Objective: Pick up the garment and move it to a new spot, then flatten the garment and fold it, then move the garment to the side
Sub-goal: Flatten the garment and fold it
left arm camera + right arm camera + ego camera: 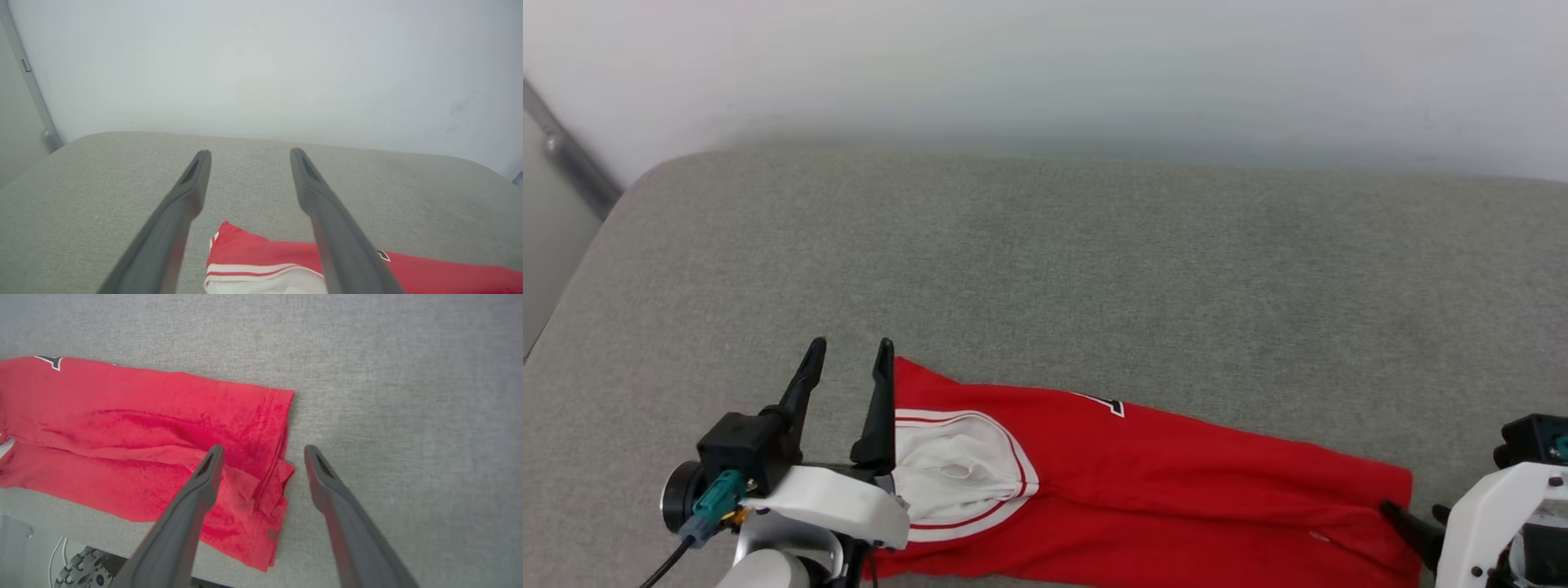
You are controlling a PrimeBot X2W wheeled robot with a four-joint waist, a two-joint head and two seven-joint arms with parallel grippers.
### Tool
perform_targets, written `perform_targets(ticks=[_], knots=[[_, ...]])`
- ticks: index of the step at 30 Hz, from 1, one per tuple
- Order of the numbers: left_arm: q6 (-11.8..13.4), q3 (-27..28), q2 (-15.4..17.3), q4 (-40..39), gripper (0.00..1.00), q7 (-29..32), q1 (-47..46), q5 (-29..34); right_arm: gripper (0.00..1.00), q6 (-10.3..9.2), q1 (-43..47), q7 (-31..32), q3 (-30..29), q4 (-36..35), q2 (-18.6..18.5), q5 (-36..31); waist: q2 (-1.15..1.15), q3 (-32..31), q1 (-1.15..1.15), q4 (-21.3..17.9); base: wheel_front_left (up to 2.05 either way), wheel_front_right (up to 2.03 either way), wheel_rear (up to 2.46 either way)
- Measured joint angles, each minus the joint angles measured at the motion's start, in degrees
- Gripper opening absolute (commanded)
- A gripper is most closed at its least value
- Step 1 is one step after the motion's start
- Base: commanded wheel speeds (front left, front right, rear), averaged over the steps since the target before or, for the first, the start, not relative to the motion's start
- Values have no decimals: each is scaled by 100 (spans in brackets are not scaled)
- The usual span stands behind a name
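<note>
The garment (pixel 1176 482) lies as a long band at the near edge of the tabletop (pixel 1094 269), axis left-right, w/ the left end effector (pixel 849 347) at its left end and the right end effector (pixel 263 451) at its right end, both released, the right one nearer.

A broad tabletop (pixel 1094 269) covered in grey woven cloth is stretching across the head view, its far left corner curving round softly. Behind it a plain off-white wall (pixel 1045 65) is rising, with a few faint dark scuffs (pixel 459 108) showing in the left wrist view. A slim grey metal strip (pixel 572 159) is running slantwise at the wall's left end. Soft, even light is falling everywhere. Below the tabletop's near edge a thin white cable (pixel 55 557) is showing.
</note>
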Motion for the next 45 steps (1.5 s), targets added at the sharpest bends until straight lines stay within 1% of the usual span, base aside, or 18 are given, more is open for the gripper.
perform_targets(ticks=[7,11,12,13,14,19,24,28,32,37,39,41,43,45], knots=[[68,-182,-15,-301,100,-32,-159,301,100,0,-3,151,-33,416,391,-49,0,319,1,323,0,0,0],[81,-257,22,-319,100,60,-181,352,100,-1,-64,198,-14,681,437,-9,0,432,0,435,0,0,0],[79,-263,26,-305,100,62,-181,352,88,-2,-82,214,2,720,441,4,0,442,0,446,0,0,0],[64,-270,25,-289,100,63,-181,350,47,-4,-103,219,-2,759,454,49,0,442,0,447,0,0,0],[64,-276,24,-277,100,62,-181,350,0,-11,-112,219,5,787,458,57,0,435,0,445,0,0,0],[69,-339,65,-196,100,87,-180,405,0,-9,-169,145,137,883,510,81,0,326,1,399,0,0,0],[143,-292,78,-185,100,53,-64,387,0,-1,-229,124,180,835,383,80,0,111,0,309,0,0,0],[216,-231,108,-214,100,34,98,330,0,0,-377,282,64,757,190,75,0,-50,1,178,0,0,0],[288,-190,132,-283,100,26,169,294,0,0,-470,530,-326,722,21,-29,0,-138,1,39,0,0,0],[315,-193,136,-300,100,26,208,289,0,0,-576,940,-1182,644,-46,-285,0,-189,1,-78,0,0,0],[316,-183,130,-301,100,19,231,249,0,0,-648,1154,-1534,579,58,-360,0,-196,0,-114,0,0,0],[316,-181,126,-302,100,10,264,238,0,0,-748,1437,-1868,546,325,-311,0,-200,0,-151,0,0,0],[316,-185,113,-302,100,5,266,234,0,-1,-896,1786,-2207,549,687,-40,0,-192,1,-172,0,0,0],[303,-197,109,-302,100,3,265,231,0,-1,-1070,2156,-2408,552,916,396,0,-181,1,-172,0,0,0]])
